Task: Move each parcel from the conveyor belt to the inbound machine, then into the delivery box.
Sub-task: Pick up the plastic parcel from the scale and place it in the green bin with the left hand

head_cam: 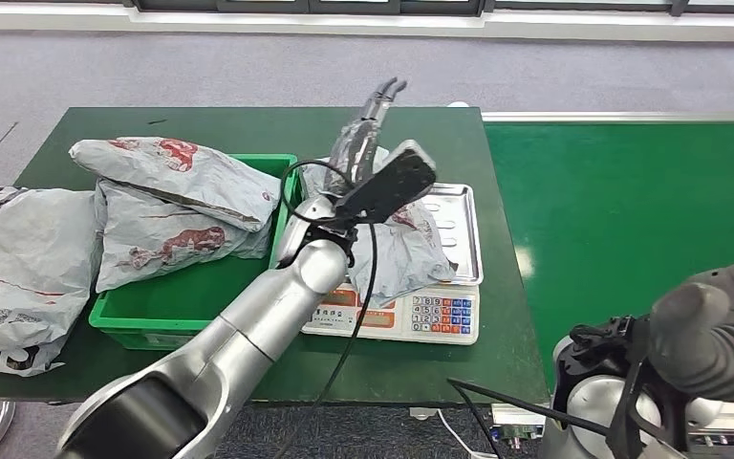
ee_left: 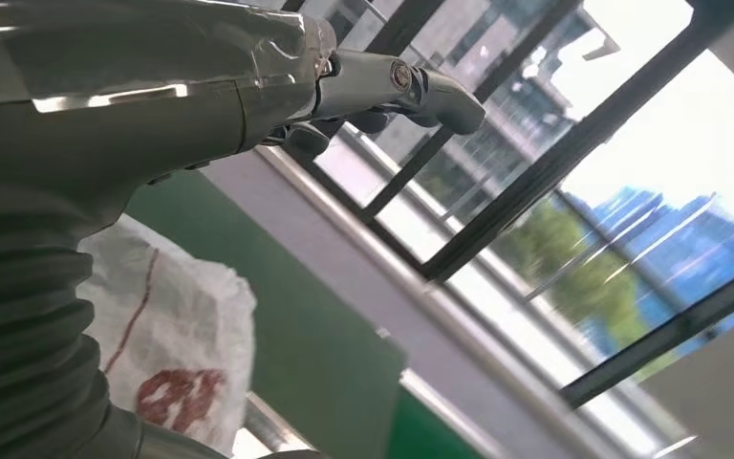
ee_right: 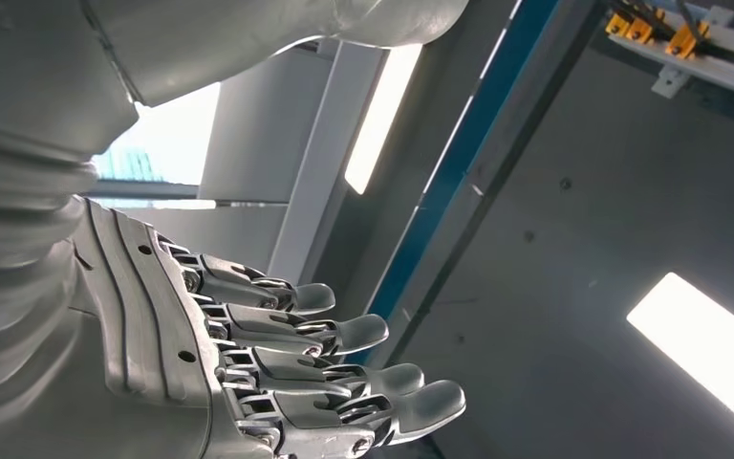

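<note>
A grey parcel with red print lies on the inbound machine, a scale with a steel tray and a keypad. My left hand hovers over the parcel's far end with its fingers stretched out and nothing in them. In the left wrist view the straight fingers point toward the windows, with the parcel below. My right hand points up beside the green conveyor belt. Its fingers are spread, holding nothing.
The green delivery box left of the scale holds two grey parcels. Another parcel lies on the dark green table at the far left. A black cable runs along my left arm.
</note>
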